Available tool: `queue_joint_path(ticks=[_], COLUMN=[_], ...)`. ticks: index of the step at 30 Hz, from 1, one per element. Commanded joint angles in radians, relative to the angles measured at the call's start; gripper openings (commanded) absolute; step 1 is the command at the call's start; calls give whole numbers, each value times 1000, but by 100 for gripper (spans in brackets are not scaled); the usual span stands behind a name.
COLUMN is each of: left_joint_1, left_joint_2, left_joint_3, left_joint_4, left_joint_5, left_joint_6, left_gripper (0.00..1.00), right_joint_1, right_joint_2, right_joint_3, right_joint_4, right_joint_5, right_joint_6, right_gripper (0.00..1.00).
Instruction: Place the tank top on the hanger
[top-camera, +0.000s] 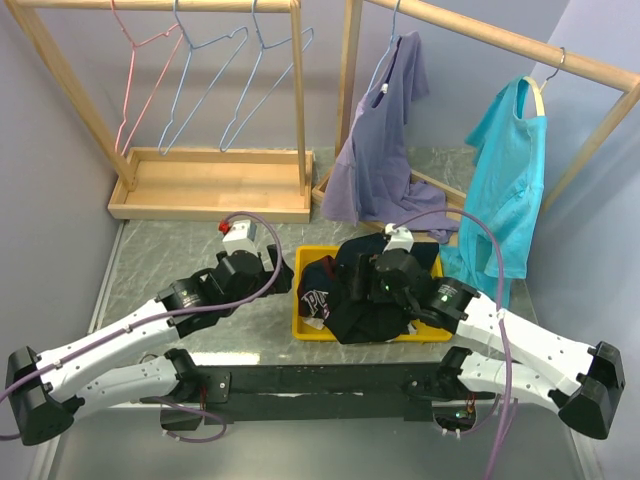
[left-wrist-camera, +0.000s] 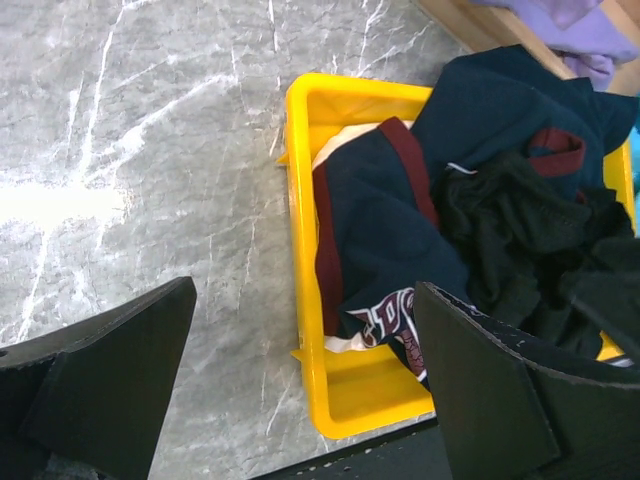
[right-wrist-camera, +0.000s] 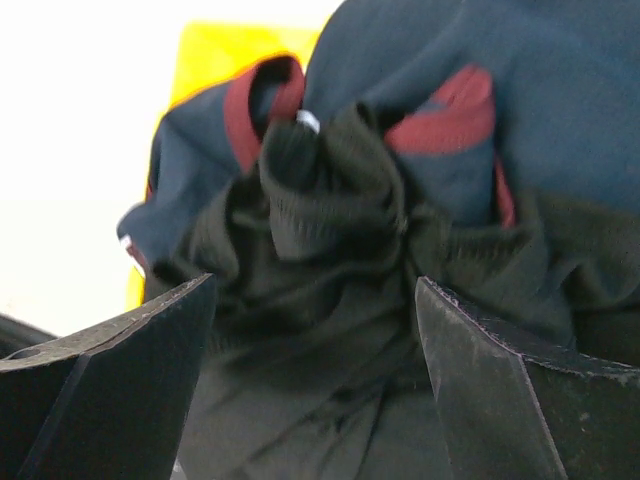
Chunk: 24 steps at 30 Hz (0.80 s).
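**Picking tank top (right-wrist-camera: 320, 200) from bin**
Yellow bin (left-wrist-camera: 300, 200) holds a clothes pile, black tank top crumpled on it. Hanger (top-camera: 265, 75) on left rack (top-camera: 298, 100), well apart. Right gripper (right-wrist-camera: 315, 285) wide open, empty, over the top. Left gripper (left-wrist-camera: 305, 290) same, by bin. Next: pinch fabric, lift.

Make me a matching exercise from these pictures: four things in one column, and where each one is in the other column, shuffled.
1. tank top
2. lilac shirt
3. pink hanger
4. turquoise shirt

A. hanging bare on the left rack
B. crumpled in the yellow bin
C. at the far right end of the right rack
D. on the right rack, by its left post

Pairs: 1-B, 2-D, 3-A, 4-C
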<state>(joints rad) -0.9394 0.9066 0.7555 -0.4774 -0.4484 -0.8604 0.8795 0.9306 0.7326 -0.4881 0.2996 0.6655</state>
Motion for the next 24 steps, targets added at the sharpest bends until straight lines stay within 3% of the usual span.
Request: queue_joint_path(ticks=[1,5,8,9,11,12,14,19,24], left_joint_1=[4,4,4,4,5,4,5,16,28], left_joint_2=[-32,-49,-38,-34,-26,-28,-35,-43,-37], left_joint_3=[5,-16,-24,-19,1,13,31,143,304], left_joint_4=[2,17,19,14,2,-10,-24,-72,-105], left_joint_5=[-3,16,20,22,23,17,-1,-44,-104], left_joint_6=[-20,-29,-37,-35,-34,-31,-23,14,64], left_gripper=[97,97,97,97,97,97,97,97,97], right_joint_1=[44,59,70,72,75,72,72,73,72], right_joint_2=[-35,-27,0,8,30,37,42,68,178], right_joint_3=[-10,-35,-36,-30,11,34,124,407,822], right_joint_4=[-75,-43,3,8,-6,-18,-64,-150,-173], right_joint_5=[36,24,4,1,9,12,45,131,130], right_joint_6=[39,57,66,62,39,31,10,-81,-182], right_gripper=[86,82,69,55,43,23,0,0,0])
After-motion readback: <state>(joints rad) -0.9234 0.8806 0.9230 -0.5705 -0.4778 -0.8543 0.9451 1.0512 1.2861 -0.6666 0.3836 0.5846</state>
